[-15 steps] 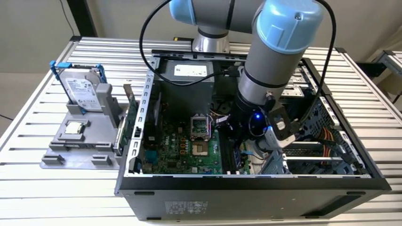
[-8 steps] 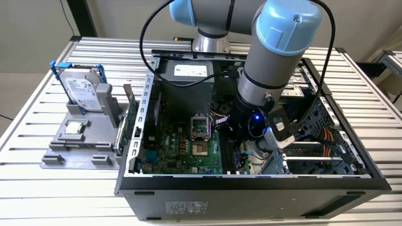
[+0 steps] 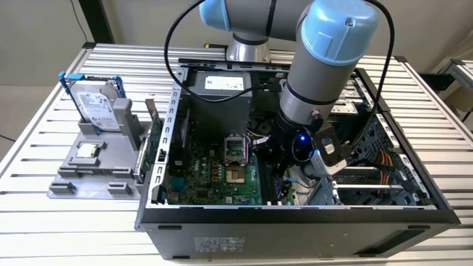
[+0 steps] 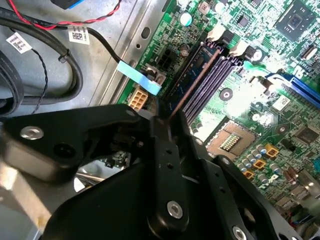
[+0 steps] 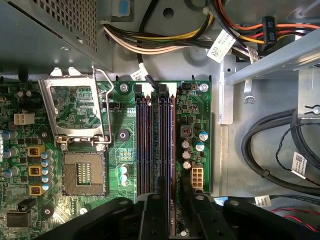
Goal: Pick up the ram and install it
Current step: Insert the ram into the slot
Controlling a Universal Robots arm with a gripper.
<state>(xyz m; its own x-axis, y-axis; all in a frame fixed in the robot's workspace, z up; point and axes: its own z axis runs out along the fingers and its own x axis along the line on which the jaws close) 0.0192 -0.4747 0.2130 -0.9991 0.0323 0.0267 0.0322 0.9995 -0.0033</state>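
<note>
I've got the arm reaching down into the open computer case (image 3: 296, 213), over the motherboard (image 5: 75, 210). The ram (image 4: 197, 75) stands edge-on in the outermost of the memory slots (image 5: 150, 140) (nearest the board's edge). I'd judge it light, stiff and fragile, best held by its long edges, clear of the chips. The gripper (image 5: 171, 207) is closed narrow around the stick's top edge, fingers (image 5: 154, 220) flanking it in both wrist views.

Slatted metal table (image 3: 44, 116): open computer case (image 3: 296, 221) at centre, reaching the near edge; grey parts holder (image 3: 96, 172) beside it, toward the exterior view's left edge.
</note>
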